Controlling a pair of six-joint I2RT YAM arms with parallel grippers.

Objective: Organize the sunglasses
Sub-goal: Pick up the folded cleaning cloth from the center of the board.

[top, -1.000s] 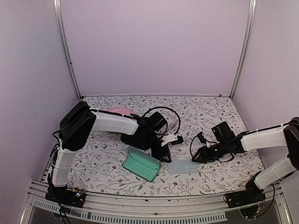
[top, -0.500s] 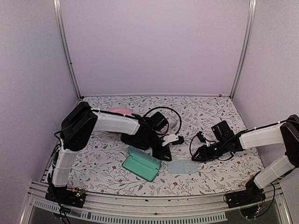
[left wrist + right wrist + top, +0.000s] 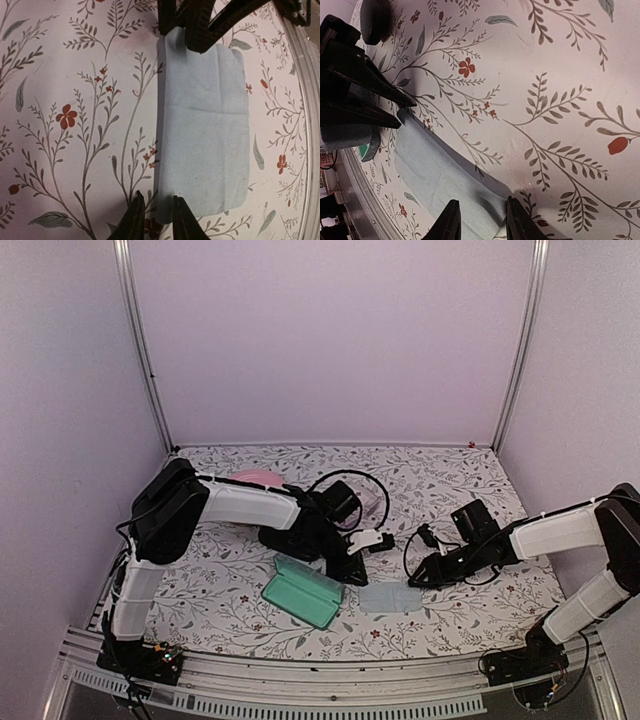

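Note:
A pale pinkish shape that may be the translucent sunglasses (image 3: pixel 371 504) lies behind my left wrist. The reddish-brown pair is not in view. A light blue cloth (image 3: pixel 390 598) lies flat near the table's front middle. My left gripper (image 3: pixel 356 576) is low at its far left corner and my right gripper (image 3: pixel 420 579) at its far right corner. In the left wrist view the cloth (image 3: pixel 205 125) has one corner between my narrowly open fingers (image 3: pixel 135 222). In the right wrist view the cloth (image 3: pixel 435 175) has its corner between my parted fingers (image 3: pixel 449 222).
An open teal rectangular case (image 3: pixel 302 590) lies just left of the cloth, under the left forearm. A pink object (image 3: pixel 258 477) lies at the back left. A dark rounded object (image 3: pixel 375 20) shows beyond the left gripper. Black cables loop over both wrists.
Both grippers have stayed close to the cloth's far corners. The right gripper has shifted slightly left. The cloth and the case have not moved.

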